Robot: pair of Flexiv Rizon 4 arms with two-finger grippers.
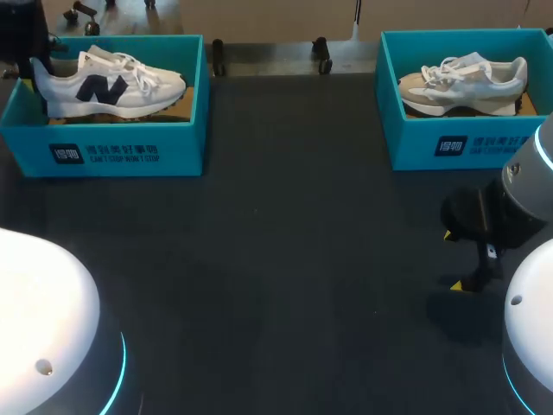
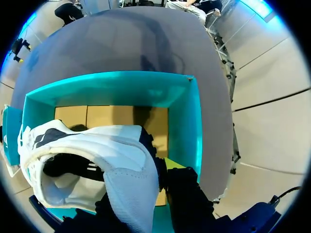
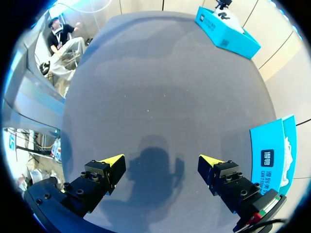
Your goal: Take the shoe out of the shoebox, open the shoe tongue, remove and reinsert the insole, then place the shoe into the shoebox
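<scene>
A white shoe (image 1: 112, 86) with a navy logo sits upright in the left teal shoebox (image 1: 104, 147). My left gripper (image 1: 30, 65) comes in at the box's far left end. In the left wrist view that gripper (image 2: 143, 187) is shut on the heel of the shoe (image 2: 97, 145), whose opening faces the camera, above the box's cardboard floor (image 2: 112, 116). A beige shoe (image 1: 462, 85) lies in the right teal shoebox (image 1: 467, 143). My right gripper (image 1: 454, 259) hovers over bare table in front of that box, and it (image 3: 162, 160) stands open with nothing between its fingers.
The dark table (image 1: 285, 259) stretches between and in front of the two boxes. From the right wrist, the right shoebox (image 3: 272, 155) is beside the gripper and the left shoebox (image 3: 226, 29) lies far ahead.
</scene>
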